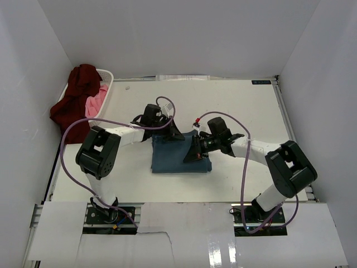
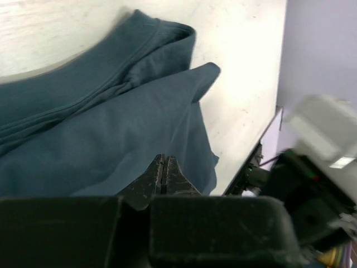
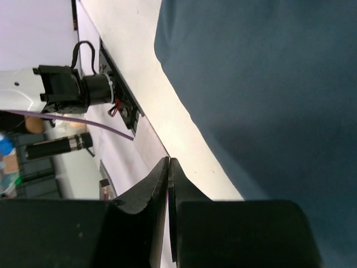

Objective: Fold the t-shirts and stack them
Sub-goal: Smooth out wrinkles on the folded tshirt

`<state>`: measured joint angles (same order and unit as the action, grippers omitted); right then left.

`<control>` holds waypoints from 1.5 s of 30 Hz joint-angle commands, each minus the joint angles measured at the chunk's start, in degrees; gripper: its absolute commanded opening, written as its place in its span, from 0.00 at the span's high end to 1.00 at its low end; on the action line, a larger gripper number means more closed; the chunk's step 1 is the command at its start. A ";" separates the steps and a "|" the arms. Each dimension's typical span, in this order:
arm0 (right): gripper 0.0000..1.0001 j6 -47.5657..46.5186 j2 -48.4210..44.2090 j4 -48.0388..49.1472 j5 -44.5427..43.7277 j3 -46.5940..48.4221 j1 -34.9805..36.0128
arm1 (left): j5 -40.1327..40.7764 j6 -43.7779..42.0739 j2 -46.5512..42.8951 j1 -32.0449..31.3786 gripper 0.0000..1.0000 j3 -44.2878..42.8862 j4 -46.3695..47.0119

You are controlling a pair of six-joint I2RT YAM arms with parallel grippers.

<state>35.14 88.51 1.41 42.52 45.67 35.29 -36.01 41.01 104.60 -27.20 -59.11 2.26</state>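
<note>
Cloth fills most of both wrist views: the blue shirt [image 1: 181, 159] lies folded into a rough rectangle in the middle of the tabletop [image 1: 245, 106], between the two arms. From above, the left jaws sit at the middle of its far edge and the right jaws over its middle, but that view is too small to show how either pair stands. The left wrist camera settles it: the left jaws are pressed tight together low over the shirt [image 2: 111, 139], whose layers and a loose flap spread beyond them; whether any cloth is pinched cannot be told. The right wrist camera shows the right jaws clenched too, with nothing between them, over the shirt.

At the far left corner a white basket [image 1: 106, 75] holds a pink shirt [image 1: 97, 103], with a maroon shirt [image 1: 78, 97] draped over its rim. Purple cables [image 1: 72, 128] loop from both arms.
</note>
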 commanded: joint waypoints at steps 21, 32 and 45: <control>0.92 12.42 17.25 24.45 4.24 -8.59 -0.04 | -5.75 -0.58 2.55 1.36 1.00 -0.48 5.65; 0.92 0.38 0.09 -4.65 -6.83 5.30 0.04 | -3.80 -2.08 -11.08 1.45 0.98 -4.79 -4.20; 0.92 -7.36 5.61 -10.99 -12.65 11.28 -5.75 | -10.13 3.90 -12.75 1.01 0.97 8.75 6.70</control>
<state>30.96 91.74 -7.86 29.95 54.48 31.42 -43.97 44.47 93.54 -26.00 -50.96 6.24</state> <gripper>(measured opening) 0.078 0.026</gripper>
